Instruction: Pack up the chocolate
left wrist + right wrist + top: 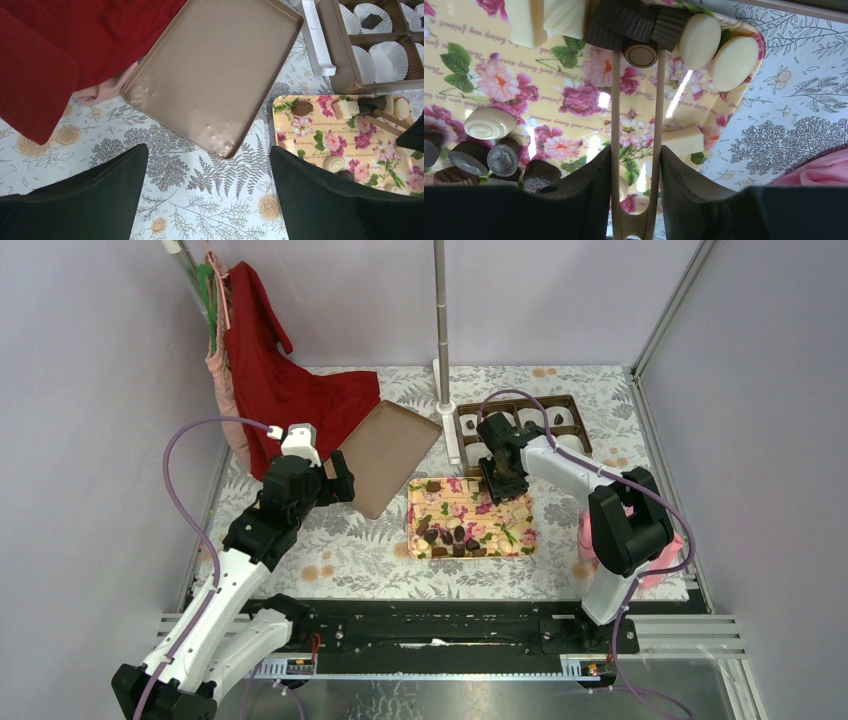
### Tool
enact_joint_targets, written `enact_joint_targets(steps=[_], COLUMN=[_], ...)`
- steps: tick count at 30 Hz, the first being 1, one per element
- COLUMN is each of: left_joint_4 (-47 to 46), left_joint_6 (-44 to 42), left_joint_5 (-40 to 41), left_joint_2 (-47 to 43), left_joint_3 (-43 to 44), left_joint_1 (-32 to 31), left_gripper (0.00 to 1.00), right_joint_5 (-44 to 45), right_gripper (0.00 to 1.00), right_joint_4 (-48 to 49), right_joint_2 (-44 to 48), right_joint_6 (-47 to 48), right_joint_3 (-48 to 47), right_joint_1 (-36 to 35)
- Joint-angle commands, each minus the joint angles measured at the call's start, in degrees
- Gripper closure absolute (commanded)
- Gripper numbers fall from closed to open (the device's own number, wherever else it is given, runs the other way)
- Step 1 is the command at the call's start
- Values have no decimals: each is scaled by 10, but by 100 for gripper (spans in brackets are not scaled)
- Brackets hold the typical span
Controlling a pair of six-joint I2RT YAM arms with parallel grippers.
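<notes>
The left arm [235, 575] was stretched forward, and the left gripper [208, 160] stood wide open, holding nothing. The right arm [570, 468] was bent at the elbow; the right gripper [635, 160] pointed down and squeezed thin tongs [616, 100].

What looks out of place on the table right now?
A red cloth hangs down and spills onto the table's far left, beside the empty gold pan lying askew. No chocolates have spilled off the flowered tray.

Fern-print table [350, 550] with floral tray [500, 530], gold lid [385, 455], box [515, 402]
</notes>
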State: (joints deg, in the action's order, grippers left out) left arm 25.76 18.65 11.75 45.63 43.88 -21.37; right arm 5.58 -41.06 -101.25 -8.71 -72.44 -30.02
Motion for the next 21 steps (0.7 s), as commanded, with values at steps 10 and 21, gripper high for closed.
enact_joint_targets(steps=[10,21], left_joint_4=[-24,-24], left_joint_6=[-5,-5], left_joint_5=[2,0], left_joint_2=[-1,-3], left_joint_3=[-5,-5], left_joint_1=[3,3], left_gripper=[1,1], right_joint_5=[16,3], right_gripper=[69,78], right_joint_4=[-1,-22], right_joint_2=[14,54], right_joint_6=[0,7], right_joint_3=[-20,-2], right_joint_1=[-6,-6])
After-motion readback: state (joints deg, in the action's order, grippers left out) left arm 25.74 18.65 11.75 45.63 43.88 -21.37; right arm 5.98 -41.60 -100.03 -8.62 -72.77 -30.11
